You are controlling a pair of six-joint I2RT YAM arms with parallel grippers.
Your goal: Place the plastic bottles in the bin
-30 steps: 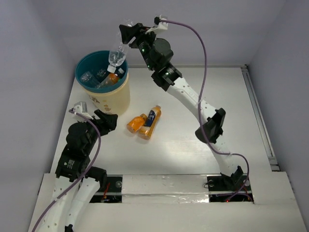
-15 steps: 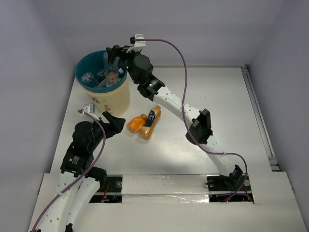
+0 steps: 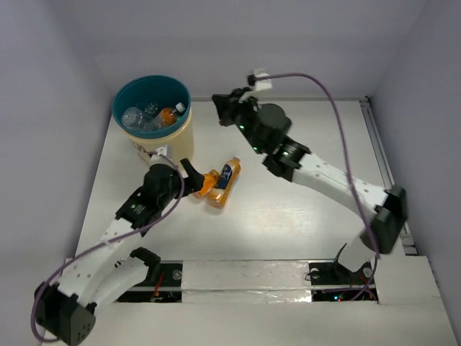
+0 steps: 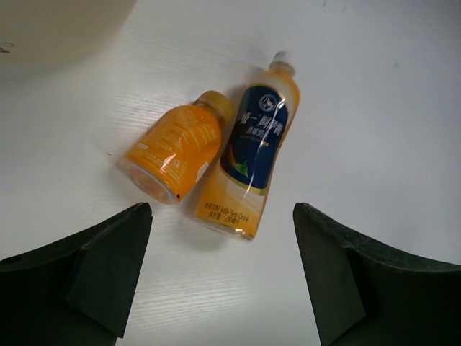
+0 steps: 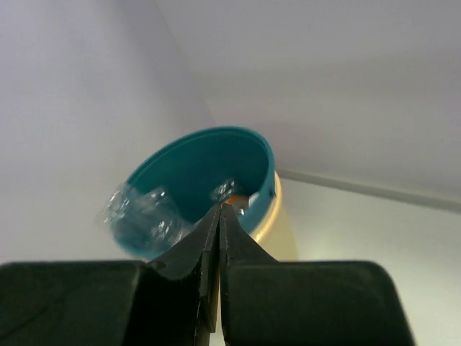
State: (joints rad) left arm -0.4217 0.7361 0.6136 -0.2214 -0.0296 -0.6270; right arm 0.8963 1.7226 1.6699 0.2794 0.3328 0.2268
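Observation:
The bin (image 3: 184, 130) stands at the table's back left, with clear and orange plastic bottles (image 3: 148, 115) lying inside it. On the table in front of it, a short orange bottle (image 3: 204, 184) and a taller orange bottle with a blue label (image 3: 225, 181) lie side by side. In the left wrist view, the short bottle (image 4: 176, 148) and the labelled one (image 4: 251, 164) lie just ahead of my open left gripper (image 4: 223, 270). My right gripper (image 3: 217, 107) hangs shut and empty just right of the bin. Seen from its wrist, the right gripper (image 5: 220, 210) faces the bin (image 5: 263, 162), and a clear bottle (image 5: 140, 220) shows blurred at the rim.
White walls close in the table at the back and on both sides. A rail (image 3: 385, 173) runs along the right edge. The bin's cream wall (image 4: 50, 29) fills the top left corner of the left wrist view.
My right gripper let the clear bottle go into the bin, drew back to the right and shut. My left arm reached forward to the two orange bottles with its jaws wider apart.

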